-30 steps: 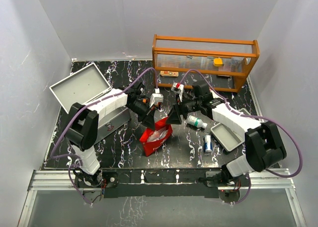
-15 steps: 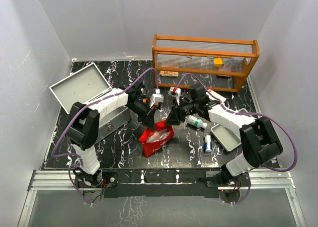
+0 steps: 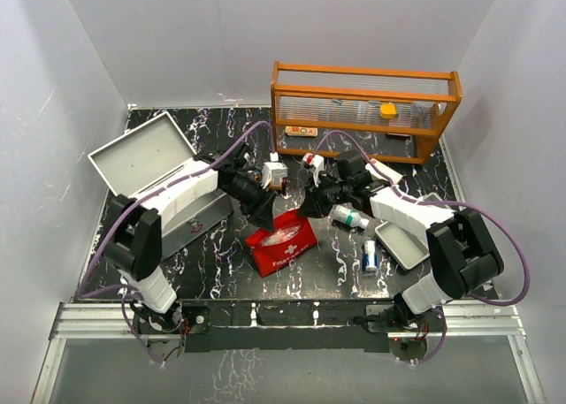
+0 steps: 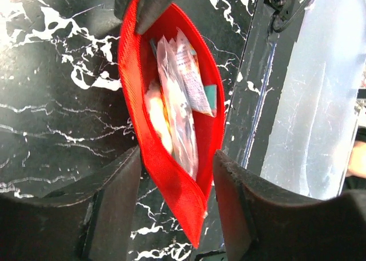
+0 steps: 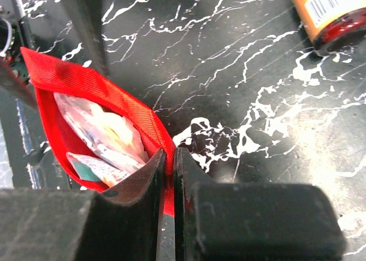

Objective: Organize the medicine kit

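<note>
Black marbled table point(image 3: 217, 264) inside white walls. At the far edge, right of centre, orange shelf point(image 3: 364, 103) with small items on its rack. At the far left, grey box point(image 3: 141, 152), lid up. Near the right edge, grey tray point(image 3: 402, 242), lying flat.

Mid-table, between the two arms, red pouch point(image 3: 283, 243) on its side, white lettering up, open mouth toward the far side. On the mouth's red rim, right gripper point(image 5: 170, 158) closed to a sliver, fabric pinched between the fingers. At the other end of the mouth, left gripper point(image 4: 177, 154) spread wide, one finger on either side of the pouch. Possibly brushing the fabric, though actual contact hard to judge from the wrist view.

Just right of the pouch, white bottle point(image 3: 351, 217) on its side, between pouch and tray. Nearer the front, small can point(image 3: 370, 256) just beside the tray's left edge. In the top corner of the right wrist view, amber bottle point(image 5: 329, 9), apart from the pouch. Inside the pouch, clear packets point(image 4: 174, 118) and a teal-edged sachet.
</note>
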